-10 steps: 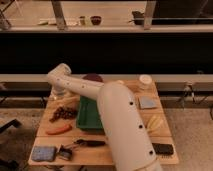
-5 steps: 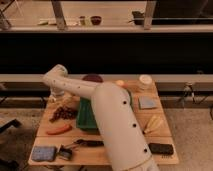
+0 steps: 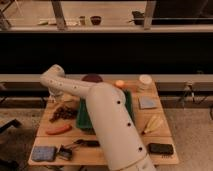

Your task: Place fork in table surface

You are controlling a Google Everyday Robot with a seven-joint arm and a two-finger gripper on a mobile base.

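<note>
Tan planks of the table surface carry a good deal of clutter, and the white arm folds back over the far-left corner, so that the gripper hangs low there, just beyond a dark heap and left of the green tray. Whether it has hold of anything, or how wide it stands, I cannot tell. I cannot pick out the fork either, so its long axis and heading are beyond me. My guess is the carry-and-set-down step is in hand. The gripper is low over bare wood, clear of the carrot.
</note>
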